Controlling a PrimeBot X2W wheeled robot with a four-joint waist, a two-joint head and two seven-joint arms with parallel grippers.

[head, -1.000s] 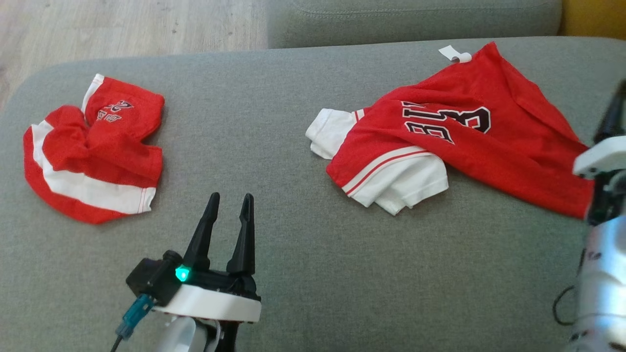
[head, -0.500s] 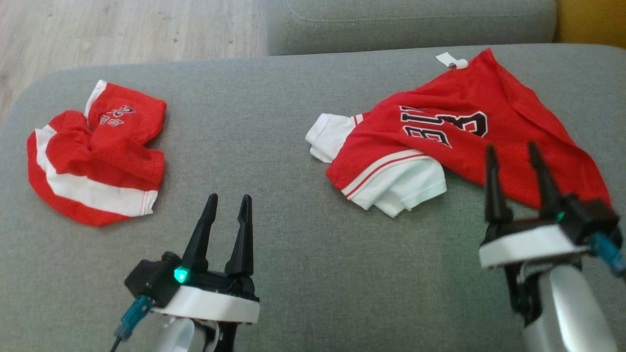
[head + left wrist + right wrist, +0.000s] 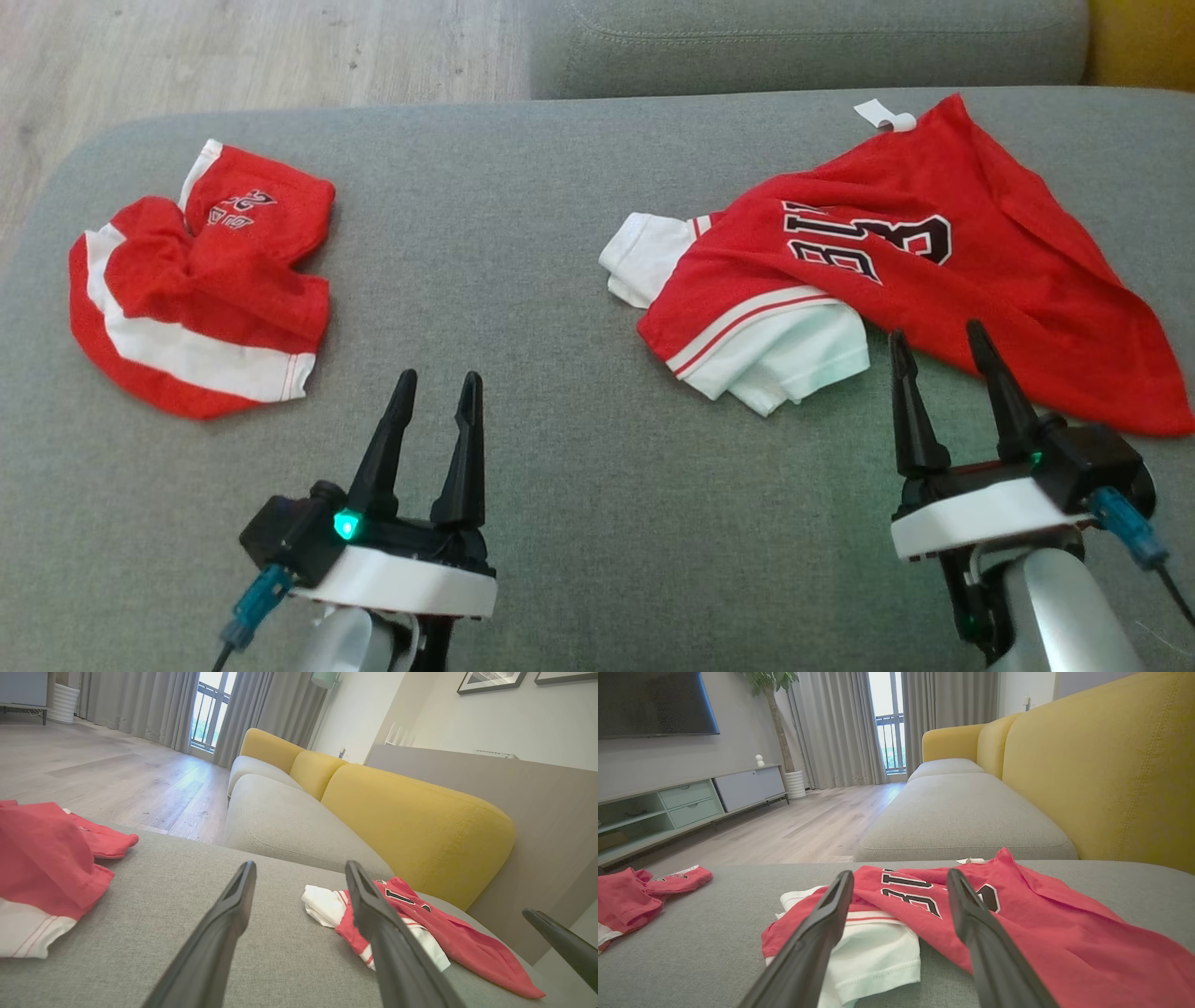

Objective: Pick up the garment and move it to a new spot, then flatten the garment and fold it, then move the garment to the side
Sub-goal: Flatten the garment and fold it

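Both arms hover low over the grey sofa seat (image 3: 579, 523). The left gripper (image 3: 439, 378) and right gripper (image 3: 936, 331) gape empty, the right beside the red jersey (image 3: 934, 280).

Red jersey (image 3: 980, 280), black lettering, white sleeves. It's lying rumpled on the right side of the grey sofa seat (image 3: 560, 280), sleeves bunched at its left end, white tag (image 3: 887, 117) sticking out up top.

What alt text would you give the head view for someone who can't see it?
A crumpled red jersey with white sleeves lies at the right of a grey sofa cushion, and crumpled red-and-white shorts lie at the left. The robot's left hand and right hand hover open and empty at the bottom, fingers pointing up the picture.
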